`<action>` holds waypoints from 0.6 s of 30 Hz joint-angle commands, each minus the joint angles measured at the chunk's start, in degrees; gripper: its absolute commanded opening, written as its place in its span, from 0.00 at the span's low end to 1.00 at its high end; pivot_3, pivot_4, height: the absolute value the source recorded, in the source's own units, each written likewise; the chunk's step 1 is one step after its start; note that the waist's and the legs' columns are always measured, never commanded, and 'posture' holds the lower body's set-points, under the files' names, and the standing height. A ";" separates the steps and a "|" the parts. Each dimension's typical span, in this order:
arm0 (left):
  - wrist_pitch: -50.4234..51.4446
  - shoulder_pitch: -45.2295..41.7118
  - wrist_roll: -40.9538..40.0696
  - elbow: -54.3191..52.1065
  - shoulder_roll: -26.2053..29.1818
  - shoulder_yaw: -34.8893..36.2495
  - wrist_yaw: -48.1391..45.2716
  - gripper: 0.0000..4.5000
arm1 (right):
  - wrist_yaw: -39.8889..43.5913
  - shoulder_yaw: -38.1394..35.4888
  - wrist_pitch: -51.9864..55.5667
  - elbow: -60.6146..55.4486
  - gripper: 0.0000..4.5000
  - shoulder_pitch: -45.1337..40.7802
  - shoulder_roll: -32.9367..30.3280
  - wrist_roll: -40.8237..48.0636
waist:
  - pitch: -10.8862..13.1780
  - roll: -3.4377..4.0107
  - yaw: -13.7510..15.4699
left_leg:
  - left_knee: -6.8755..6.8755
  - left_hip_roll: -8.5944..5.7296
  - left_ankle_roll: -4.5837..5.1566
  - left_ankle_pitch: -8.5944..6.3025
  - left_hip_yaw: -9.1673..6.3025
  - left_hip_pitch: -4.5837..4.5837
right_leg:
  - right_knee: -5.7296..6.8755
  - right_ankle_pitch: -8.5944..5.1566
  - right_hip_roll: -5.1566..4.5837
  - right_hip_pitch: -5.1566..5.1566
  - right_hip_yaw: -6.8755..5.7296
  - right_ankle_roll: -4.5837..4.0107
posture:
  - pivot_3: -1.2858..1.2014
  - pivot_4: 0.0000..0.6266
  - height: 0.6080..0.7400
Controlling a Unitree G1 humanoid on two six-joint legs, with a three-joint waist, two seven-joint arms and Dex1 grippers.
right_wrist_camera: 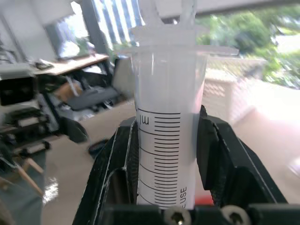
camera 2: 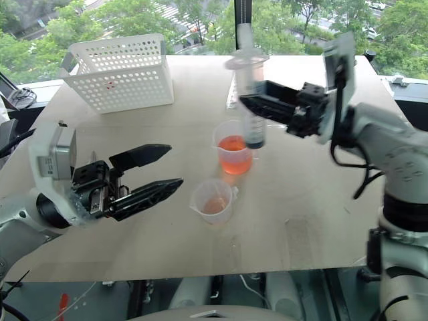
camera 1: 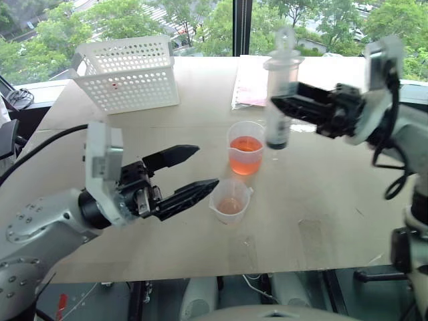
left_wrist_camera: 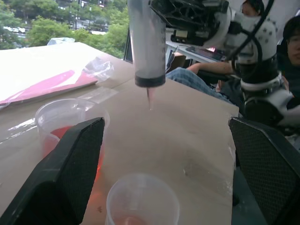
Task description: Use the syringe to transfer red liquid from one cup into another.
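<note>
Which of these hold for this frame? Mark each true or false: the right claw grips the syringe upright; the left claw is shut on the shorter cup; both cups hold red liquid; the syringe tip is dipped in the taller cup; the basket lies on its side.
1. The right claw grips the syringe upright. True.
2. The left claw is shut on the shorter cup. False: it is open, beside the cup.
3. Both cups hold red liquid. True: the taller cup holds more.
4. Syringe tip dipped in the taller cup. False: it hangs in the air.
5. The white basket lies on its side. False: it stands upright.
</note>
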 commanded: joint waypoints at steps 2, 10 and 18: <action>-2.36 0.13 0.03 -2.97 1.08 -0.02 0.58 0.96 | -0.33 0.20 11.17 5.09 0.29 1.85 -10.08 0.24 | 0.00 -0.01 -0.10 | -0.03 0.01 0.01 -0.01 0.01 0.00 | -0.02 0.00 0.00 -0.01 0.03 0.00 | 0.52 0.24 1.00; -3.22 1.77 4.24 -6.23 3.88 -1.76 -2.52 0.96 | -0.37 15.91 7.75 24.77 0.29 0.82 -5.60 -19.47 | -0.03 -0.05 -0.63 | 0.02 0.02 0.02 0.00 0.25 0.10 | 0.00 0.01 0.14 -0.02 0.29 0.03 | 0.52 0.24 1.00; -5.19 6.65 8.73 -8.43 4.22 -0.31 -5.03 0.96 | 19.39 33.49 -6.78 35.93 0.29 -1.25 -8.18 -38.01 | -0.05 -0.07 -0.06 | 0.02 0.02 0.07 -0.03 0.33 -0.06 | -0.21 0.00 0.10 -0.08 0.27 0.04 | 0.52 0.24 1.00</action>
